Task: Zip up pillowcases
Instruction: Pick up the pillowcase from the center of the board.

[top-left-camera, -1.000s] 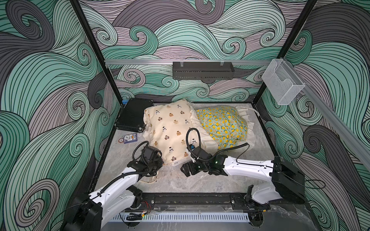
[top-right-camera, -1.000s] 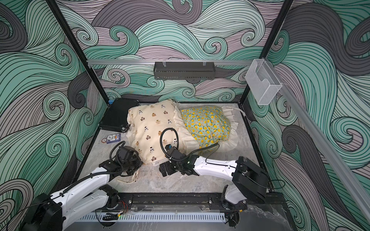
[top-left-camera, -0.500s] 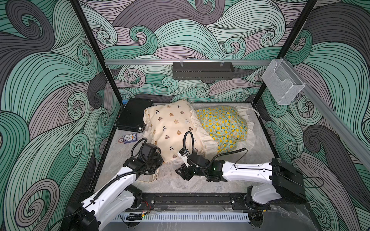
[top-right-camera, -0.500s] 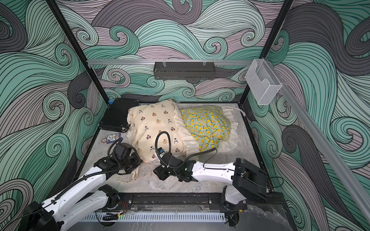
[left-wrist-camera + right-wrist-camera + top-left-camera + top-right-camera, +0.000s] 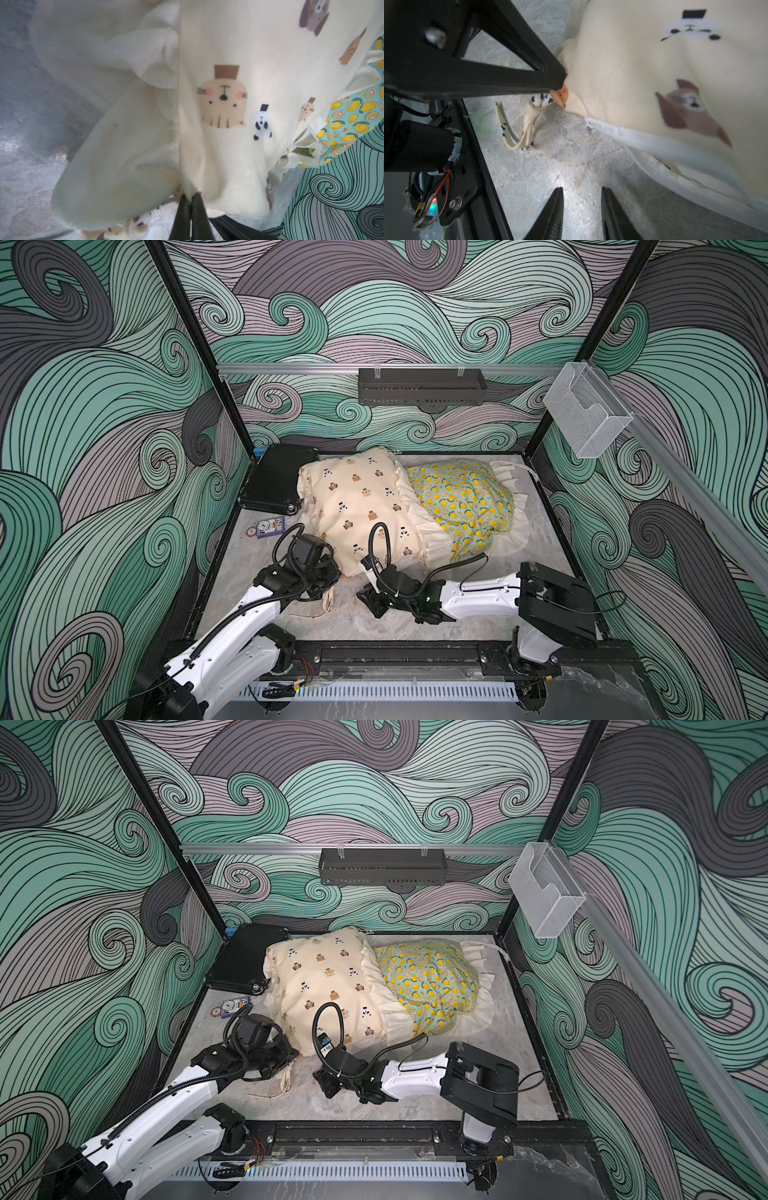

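Cream bear-print pillowcase (image 5: 361, 506) lies mid-bench (image 5: 544, 539), its ruffle overlapping the teal lemon pillowcase (image 5: 461, 497) beside it, with the left fingers (image 5: 182, 209) clenched on its near corner and the right fingers (image 5: 550, 216) parted, empty, over bare bench by that edge.

Both top views sit high above the front edge, side by side, looking steeply down toward the back wall (image 5: 415, 344) — each takes in the whole worktop (image 5: 374, 626), the cream pillowcase (image 5: 361, 506) and the lemon pillowcase (image 5: 461, 502), so they share nearly everything. The left wrist camera sits just behind the left claw (image 5: 190, 196), very close to the cream pillowcase, with the lemon pillowcase at its edge. The right wrist camera looks past the right claw (image 5: 581, 189), low over the worktop — it shares the cream pillowcase's corner and sees the left claw side-on.
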Controlling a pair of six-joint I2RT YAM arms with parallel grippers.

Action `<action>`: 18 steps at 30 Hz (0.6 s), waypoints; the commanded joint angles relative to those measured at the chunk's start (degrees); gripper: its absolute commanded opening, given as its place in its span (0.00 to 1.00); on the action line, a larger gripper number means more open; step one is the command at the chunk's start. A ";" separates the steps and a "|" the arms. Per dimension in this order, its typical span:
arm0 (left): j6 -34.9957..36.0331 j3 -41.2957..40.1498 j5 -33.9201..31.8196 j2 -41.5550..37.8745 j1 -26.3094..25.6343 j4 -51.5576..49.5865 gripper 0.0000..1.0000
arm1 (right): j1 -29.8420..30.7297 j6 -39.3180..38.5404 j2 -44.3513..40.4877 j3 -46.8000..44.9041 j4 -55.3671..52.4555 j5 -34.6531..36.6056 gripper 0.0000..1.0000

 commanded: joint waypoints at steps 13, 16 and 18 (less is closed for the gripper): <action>0.71 2.84 1.34 -1.45 -0.26 -1.02 0.00 | 1.22 -3.79 4.40 3.21 8.17 12.01 0.37; 0.54 2.83 1.50 -1.16 -0.26 -0.45 0.00 | 1.22 -4.18 5.17 3.94 8.44 12.62 0.37; 0.47 2.83 1.53 -1.04 -0.27 -0.35 0.00 | 1.22 -4.38 5.17 3.91 9.14 12.29 0.36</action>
